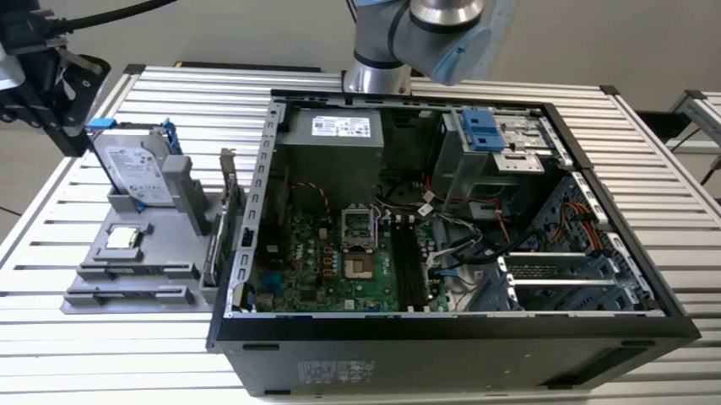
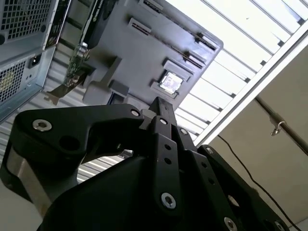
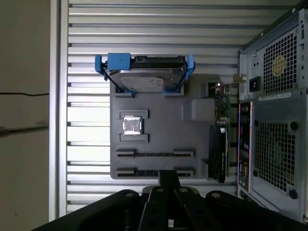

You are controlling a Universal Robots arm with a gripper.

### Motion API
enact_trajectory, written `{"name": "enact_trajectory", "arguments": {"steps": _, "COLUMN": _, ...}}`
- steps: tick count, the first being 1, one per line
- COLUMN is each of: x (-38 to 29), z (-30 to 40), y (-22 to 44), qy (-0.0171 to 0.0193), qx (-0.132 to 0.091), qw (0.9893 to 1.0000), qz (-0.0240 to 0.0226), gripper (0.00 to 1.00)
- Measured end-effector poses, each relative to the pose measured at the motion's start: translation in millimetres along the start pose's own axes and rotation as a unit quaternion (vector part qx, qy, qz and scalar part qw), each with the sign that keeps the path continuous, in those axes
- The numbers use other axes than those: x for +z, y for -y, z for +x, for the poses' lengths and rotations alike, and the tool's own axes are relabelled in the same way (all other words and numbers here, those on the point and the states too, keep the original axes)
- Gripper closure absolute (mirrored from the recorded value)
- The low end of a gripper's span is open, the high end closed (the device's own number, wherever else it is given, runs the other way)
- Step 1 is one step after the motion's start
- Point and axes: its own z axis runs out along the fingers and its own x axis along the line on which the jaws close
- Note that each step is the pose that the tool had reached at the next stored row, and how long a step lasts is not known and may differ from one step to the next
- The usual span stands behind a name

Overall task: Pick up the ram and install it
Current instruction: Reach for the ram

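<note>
Layout, from the exterior view's left to its right: a grey fixture (image 1: 158, 253) sits toward the left edge of the slatted table (image 1: 67, 354). The open computer case (image 1: 451, 359) stands just beside the fixture's right edge.

Count on the fixture:
- one hard drive (image 1: 135, 173) with blue rails, at the rear edge
- one processor chip (image 1: 121, 239), at mid-plate
- two long slotted holders (image 1: 135, 272), along the front edge
- one expansion card (image 1: 231, 211), standing along the right edge

Location of the ram (image 3: 154, 154): I read the thin dark strip in the holder nearer the chip as one stick seated on edge. The second holder looks alike, and I cannot confirm from here whether it is filled.

In the first wrist view the gripper (image 3: 168, 177) hangs over the fixture's front edge, above the second holder. It is closed.

Handling, as I judge it: the stick is light, stiff and very thin, with fragile components and contacts, and it should not be bent. I would take hold across the two flat faces at mid-length on the exposed upper edge. The hold should be square and use modest force, since a smooth board may slip or tilt.
</note>
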Motion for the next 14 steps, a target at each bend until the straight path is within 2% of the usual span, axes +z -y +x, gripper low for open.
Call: {"name": "enact_trajectory", "arguments": {"steps": 14, "x": -1.3, "z": -0.2, "y": 21.7, "qy": 0.0000, "qx": 0.000, "qw": 1.0000, "qz": 0.0000, "gripper": 1.00}}
